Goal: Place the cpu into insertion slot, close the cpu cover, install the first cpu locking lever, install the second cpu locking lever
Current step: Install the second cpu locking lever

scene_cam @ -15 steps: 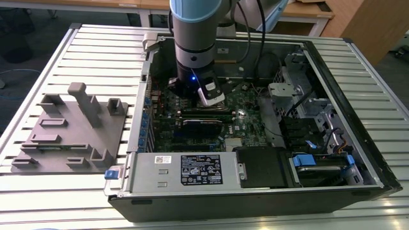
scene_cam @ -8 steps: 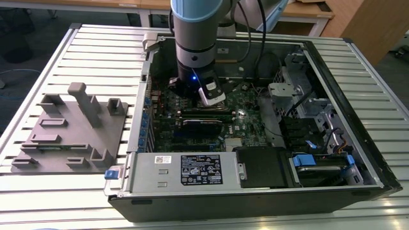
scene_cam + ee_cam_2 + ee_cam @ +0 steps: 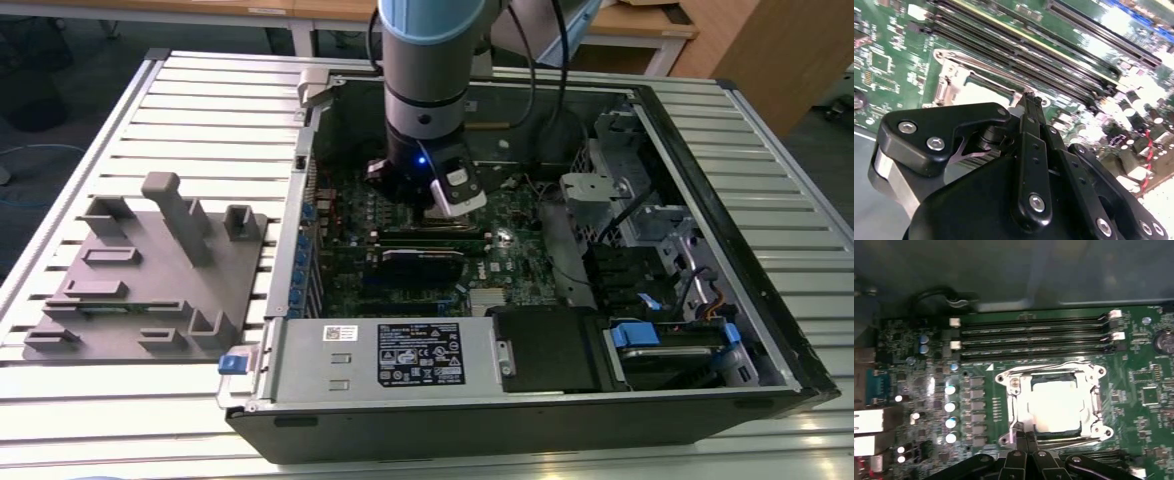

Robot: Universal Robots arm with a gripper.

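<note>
Now down inside open black computer case [image 3: 747, 330]: one black gripper [image 3: 1026, 436], fingers pinched together, empty, at near edge of one dark-silver square cover frame [image 3: 1054, 374], shut over one dull silver-grey square chip [image 3: 1056, 405] seated in socket.

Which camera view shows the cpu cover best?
The first wrist view: the cpu cover lies whole, seen from above. In the second wrist view the gripper hides most of it. In the exterior view the arm blocks it.
</note>
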